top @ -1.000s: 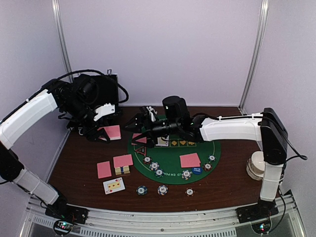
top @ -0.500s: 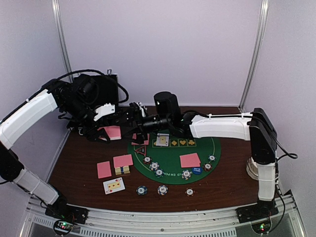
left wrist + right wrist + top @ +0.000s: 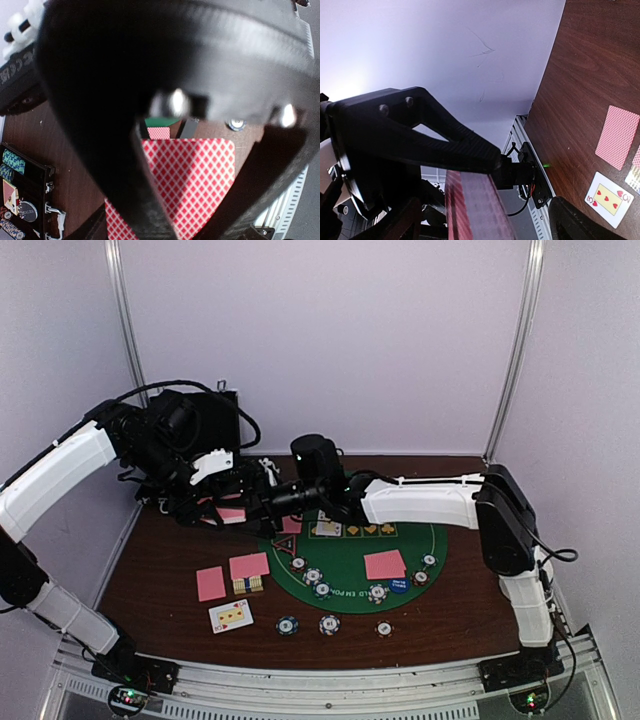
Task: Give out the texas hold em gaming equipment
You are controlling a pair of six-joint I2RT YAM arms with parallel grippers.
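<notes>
From above, the right arm has stretched further left than a second ago, across the green mat (image 3: 345, 555). The right gripper (image 3: 250, 502) now meets the left gripper (image 3: 213, 502) above the back left of the table (image 3: 160, 570), while the left arm has kept its place. The left gripper is clenched on the pink-backed cards (image 3: 233, 511), and the right jaws stand spread to either side of them. In the left wrist view the pink-backed cards (image 3: 192, 185) show their checked backs between the dark jaws, with the black case (image 3: 25, 200) at lower left. In the right wrist view the cards' edge (image 3: 475, 205) sits in the gap between the parted fingers (image 3: 420, 127), nearer the upper one. Whether it touches that finger cannot be told.
</notes>
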